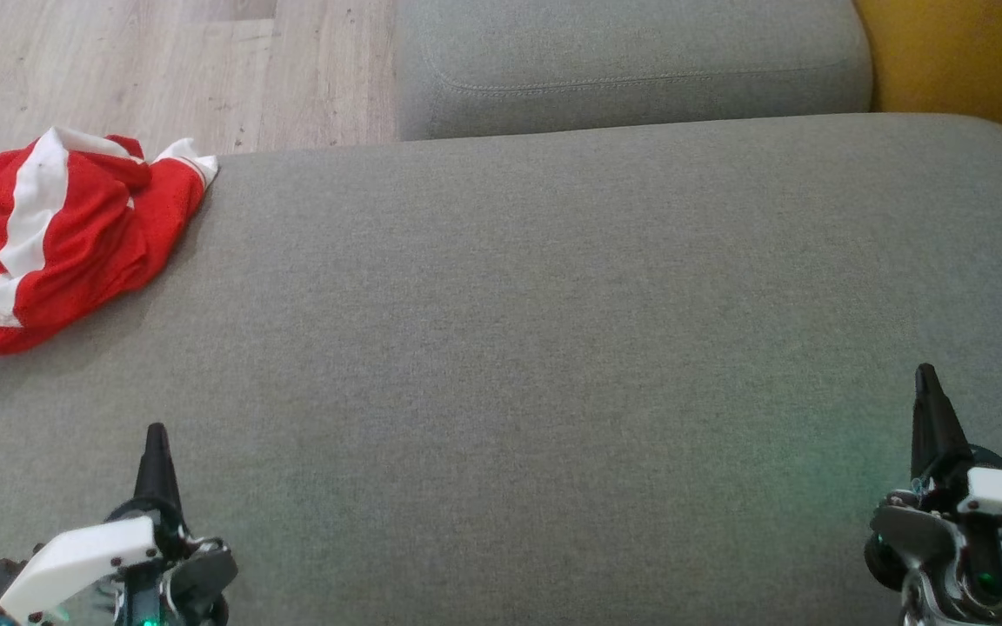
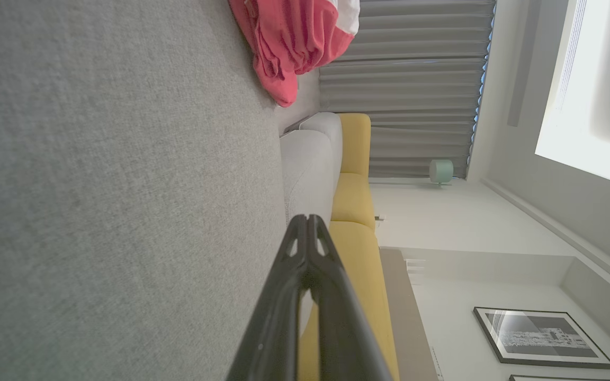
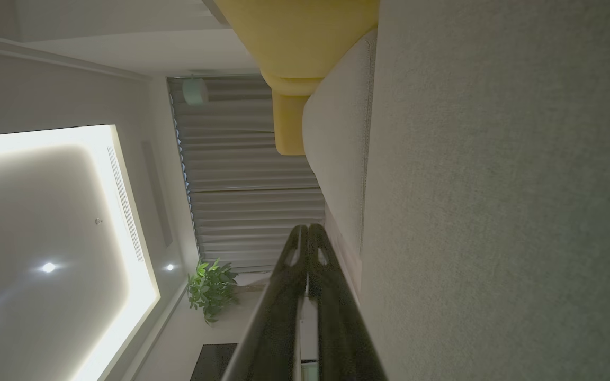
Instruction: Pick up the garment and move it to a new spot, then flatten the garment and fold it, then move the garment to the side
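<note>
Fingers [image 1: 156, 465] well apart from garment [image 1: 83, 239]

Left end effector [image 1: 156, 432] closed; right end effector [image 1: 926, 372] closed too.

The grey cushion [image 1: 553, 330] is basically the whole work surface here: wide, flat, smooth woven fabric. Lying on it is the red and white garment [image 1: 66, 235], bunched into a crumpled heap out at 10 o'clock in the head view, right by the cushion's far left corner. A white-trimmed bit pokes out at the heap's 1 o'clock, reaching the corner edge. The left wrist view catches the same garment [image 2: 294, 42] sitting all wrinkled on the grey cushion [image 2: 114, 185]. A second cushion [image 1: 631, 69] butts up at 12 o'clock.
</note>
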Controlling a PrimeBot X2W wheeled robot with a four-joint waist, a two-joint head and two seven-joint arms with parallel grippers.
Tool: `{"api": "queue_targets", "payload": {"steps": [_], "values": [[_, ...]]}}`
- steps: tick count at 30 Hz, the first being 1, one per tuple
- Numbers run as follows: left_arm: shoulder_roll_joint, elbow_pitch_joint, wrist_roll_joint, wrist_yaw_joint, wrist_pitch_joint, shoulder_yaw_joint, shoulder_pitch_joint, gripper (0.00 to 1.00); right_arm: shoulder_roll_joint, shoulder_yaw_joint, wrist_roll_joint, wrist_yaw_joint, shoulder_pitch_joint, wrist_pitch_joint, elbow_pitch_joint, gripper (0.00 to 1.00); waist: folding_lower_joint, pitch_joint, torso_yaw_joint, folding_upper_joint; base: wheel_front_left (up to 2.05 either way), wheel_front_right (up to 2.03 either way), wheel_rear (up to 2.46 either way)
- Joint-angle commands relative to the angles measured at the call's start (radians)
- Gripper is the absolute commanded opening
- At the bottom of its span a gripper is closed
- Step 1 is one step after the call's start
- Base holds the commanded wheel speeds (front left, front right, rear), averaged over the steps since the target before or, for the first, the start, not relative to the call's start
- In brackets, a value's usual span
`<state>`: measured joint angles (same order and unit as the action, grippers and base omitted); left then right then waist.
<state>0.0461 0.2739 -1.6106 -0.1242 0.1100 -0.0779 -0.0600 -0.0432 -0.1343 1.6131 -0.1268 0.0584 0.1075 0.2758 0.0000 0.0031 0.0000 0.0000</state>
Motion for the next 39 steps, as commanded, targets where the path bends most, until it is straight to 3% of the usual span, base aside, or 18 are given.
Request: {"api": "queue_targets", "payload": {"steps": [1,39], "values": [[0.004,-0.029,0.002,-0.007,0.003,-0.035,-0.048,0.00,-0.007,0.021,-0.004,-0.004,0.049,0.005,-0.031,0.00,0.0000,0.000,0.000,0.0000,0.00,0.00,0.00],[0.004,-0.029,0.002,-0.007,0.003,-0.035,-0.048,0.00,-0.007,0.021,-0.004,-0.004,0.049,0.005,-0.031,0.00,0.0000,0.000,0.000,0.0000,0.00,0.00,0.00]]}}
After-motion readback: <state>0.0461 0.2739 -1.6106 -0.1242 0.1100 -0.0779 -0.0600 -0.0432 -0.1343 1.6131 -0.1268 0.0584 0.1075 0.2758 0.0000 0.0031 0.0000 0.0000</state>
